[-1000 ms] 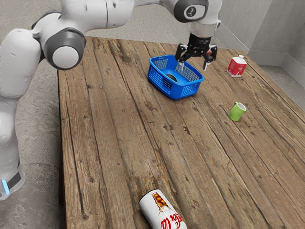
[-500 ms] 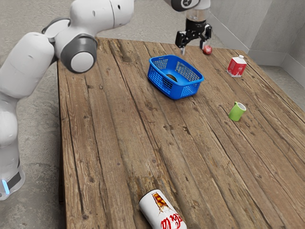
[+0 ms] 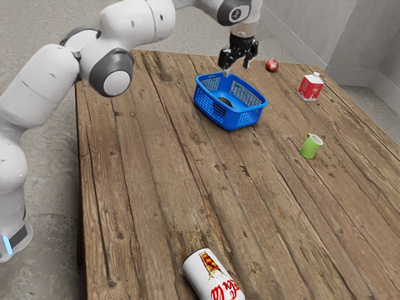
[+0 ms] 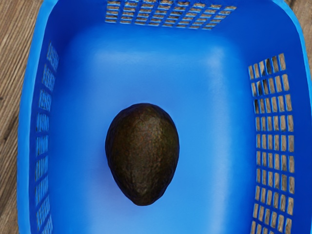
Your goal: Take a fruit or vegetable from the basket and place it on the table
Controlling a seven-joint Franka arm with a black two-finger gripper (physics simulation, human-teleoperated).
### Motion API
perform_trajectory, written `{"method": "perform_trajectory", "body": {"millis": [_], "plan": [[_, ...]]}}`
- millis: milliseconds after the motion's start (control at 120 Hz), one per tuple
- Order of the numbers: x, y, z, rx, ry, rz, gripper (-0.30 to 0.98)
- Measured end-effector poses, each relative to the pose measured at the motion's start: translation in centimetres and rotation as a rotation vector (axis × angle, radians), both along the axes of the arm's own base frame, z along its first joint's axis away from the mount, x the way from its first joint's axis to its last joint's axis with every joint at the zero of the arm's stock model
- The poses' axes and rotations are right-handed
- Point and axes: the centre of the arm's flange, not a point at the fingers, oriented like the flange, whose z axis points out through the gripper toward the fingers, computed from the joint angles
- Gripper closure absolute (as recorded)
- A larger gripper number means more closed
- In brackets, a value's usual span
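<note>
At bottom centre, a smooth white can point(image 3: 211, 275) lies on the grainy plank table point(image 3: 144, 187); farther, upper centre, a rounded, pebbly avocado point(image 4: 142, 153) sits inside the latticed blue basket point(image 3: 232, 120), beneath the spread pincer point(image 3: 237, 69), now shifted leftward

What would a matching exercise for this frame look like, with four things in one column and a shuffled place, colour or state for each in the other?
Things:
1. Avocado
2. Claw
3. Cup
4. Can

Places, colours, states:
A. Light green
B. At the exterior view's lower edge, on the table
C. Inside the blue basket
D. Open, holding nothing

Right pairs: 1-C, 2-D, 3-A, 4-B
</note>
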Motion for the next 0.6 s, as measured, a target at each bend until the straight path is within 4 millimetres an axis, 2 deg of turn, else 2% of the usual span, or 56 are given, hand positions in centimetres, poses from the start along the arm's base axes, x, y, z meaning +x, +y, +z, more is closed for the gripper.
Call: {"method": "perform_trajectory", "body": {"millis": [183, 250, 458, 600], "plan": [[-0.3, 2.2, -1.6, -0.008, 0.020, 0.044, 0.00], [-0.3, 2.3, -2.0, -0.011, 0.026, 0.049, 0.00], [0.8, 2.4, -5.8, -0.031, 0.070, 0.055, 0.00], [1.8, 2.1, -7.0, -0.033, 0.066, 0.049, 0.00]]}}
